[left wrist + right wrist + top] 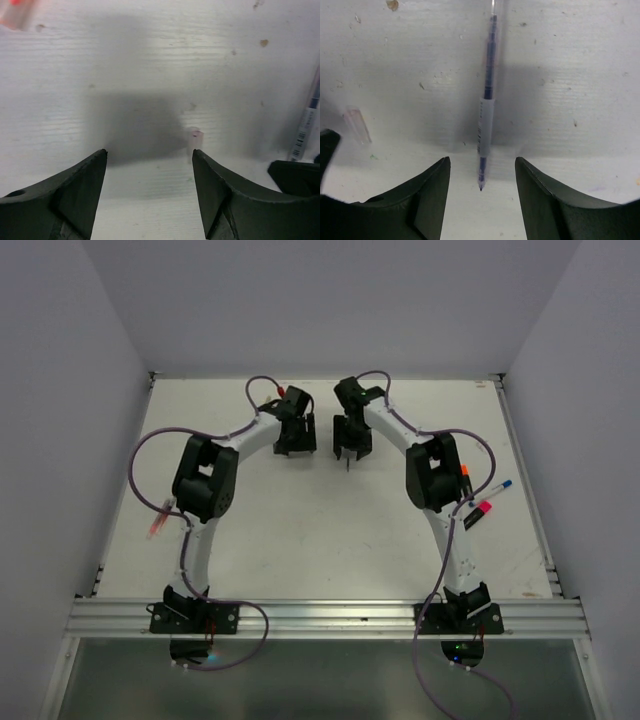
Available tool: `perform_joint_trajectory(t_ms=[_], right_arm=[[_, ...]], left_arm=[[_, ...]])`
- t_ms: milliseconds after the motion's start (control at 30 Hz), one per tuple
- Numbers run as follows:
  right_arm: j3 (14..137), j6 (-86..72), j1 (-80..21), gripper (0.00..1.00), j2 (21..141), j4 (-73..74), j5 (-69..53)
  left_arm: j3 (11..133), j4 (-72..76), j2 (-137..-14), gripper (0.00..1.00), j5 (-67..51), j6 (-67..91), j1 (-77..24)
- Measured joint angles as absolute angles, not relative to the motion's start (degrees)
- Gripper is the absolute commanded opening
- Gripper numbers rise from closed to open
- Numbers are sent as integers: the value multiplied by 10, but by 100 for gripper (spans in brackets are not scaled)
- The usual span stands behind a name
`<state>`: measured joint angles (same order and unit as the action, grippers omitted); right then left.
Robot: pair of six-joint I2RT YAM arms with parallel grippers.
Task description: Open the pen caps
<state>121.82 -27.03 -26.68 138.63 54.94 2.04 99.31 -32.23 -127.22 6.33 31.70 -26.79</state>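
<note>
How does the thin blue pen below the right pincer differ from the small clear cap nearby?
The pen is long with a blue ink core; the cap is short, pale and translucent. The pen lies in line with the gap of the right pincer; the cap lies off to one side. Both rest on the table, ungripped.
</note>
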Motion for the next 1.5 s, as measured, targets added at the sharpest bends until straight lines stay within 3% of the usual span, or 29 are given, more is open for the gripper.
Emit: perform_joint_trajectory(t_ms=[200,367,533,1367,1433,1500], right_arm=[[1215,-265,-258,58,1341,588,13],[1151,-261,-255,58,1235,591,-16],[1110,-255,-255,57,1160,592,-41],[1085,-233,-255,57,1160,607,-58],[1084,-233,-255,57,1160,607,-58],[1084,-233,-255,57,1160,607,-58]], left_arm=[[984,-272,-1258,66,-10,266,-182],[1081,-251,-1291,64,-44,191,-121],[1142,-213,-1318,59,-69,140,-122],[1057,-156,-1352,36,-55,43,-135],[1056,-154,-1352,26,-51,43,-137],[1056,-155,-1352,10,-45,41,-139]])
